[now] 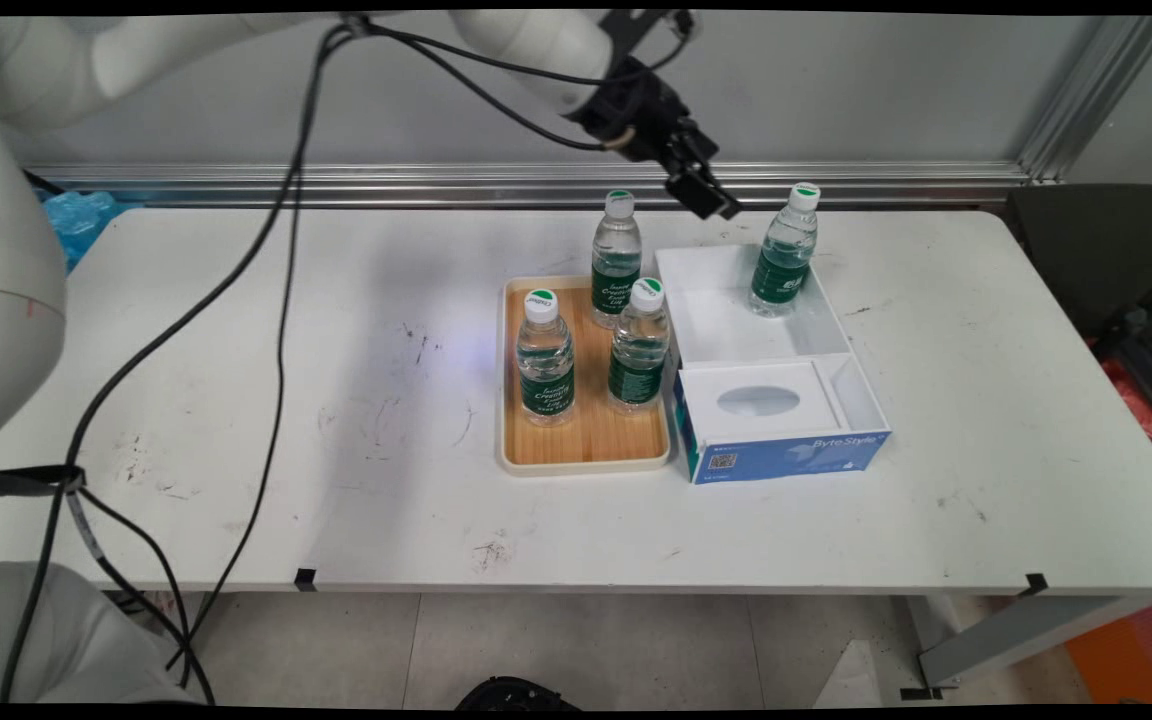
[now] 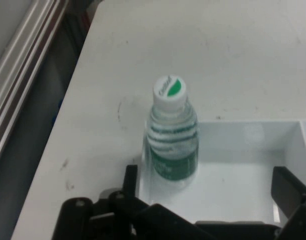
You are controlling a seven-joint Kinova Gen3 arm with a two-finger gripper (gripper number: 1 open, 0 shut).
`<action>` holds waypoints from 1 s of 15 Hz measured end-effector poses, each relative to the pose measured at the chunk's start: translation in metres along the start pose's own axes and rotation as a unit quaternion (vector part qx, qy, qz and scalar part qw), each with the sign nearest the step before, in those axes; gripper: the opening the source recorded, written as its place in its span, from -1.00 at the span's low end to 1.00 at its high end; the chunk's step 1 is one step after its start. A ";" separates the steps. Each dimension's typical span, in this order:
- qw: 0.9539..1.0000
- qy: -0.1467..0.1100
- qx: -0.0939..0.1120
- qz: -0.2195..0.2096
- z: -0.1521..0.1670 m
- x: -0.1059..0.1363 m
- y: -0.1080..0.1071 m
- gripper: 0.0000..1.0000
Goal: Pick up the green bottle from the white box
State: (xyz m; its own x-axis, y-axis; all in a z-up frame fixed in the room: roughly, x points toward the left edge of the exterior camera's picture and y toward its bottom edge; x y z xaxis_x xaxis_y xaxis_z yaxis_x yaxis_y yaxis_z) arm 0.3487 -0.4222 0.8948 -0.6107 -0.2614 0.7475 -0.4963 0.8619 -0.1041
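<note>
Above the table's far edge, my gripper (image 1: 708,198) hangs empty, fingers spread, nearest a water bottle (image 1: 782,253) standing upright in the white box's (image 1: 841,330) far corner; three bottles stand upright in the wooden tray (image 1: 586,450) beside the box.

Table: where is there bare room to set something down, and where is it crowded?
Free: the table left of the tray, the strip along its near edge, and the stretch right of the box. Inside the box, the floor in front of its bottle is bare. Crowded: the tray's far half, with three bottles.
</note>
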 end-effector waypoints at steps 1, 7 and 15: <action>1.000 0.002 0.001 0.001 0.010 0.003 -0.001 1.00; 1.000 0.010 0.002 0.003 0.064 0.011 -0.008 1.00; 1.000 0.008 0.000 -0.001 0.111 0.010 -0.015 1.00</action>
State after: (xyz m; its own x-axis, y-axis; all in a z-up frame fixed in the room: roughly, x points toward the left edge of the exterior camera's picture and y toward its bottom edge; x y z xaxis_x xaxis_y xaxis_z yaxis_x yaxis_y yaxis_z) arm 0.2815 -0.4854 0.8311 -0.5994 -0.2556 0.7585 -0.4968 0.8618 -0.1023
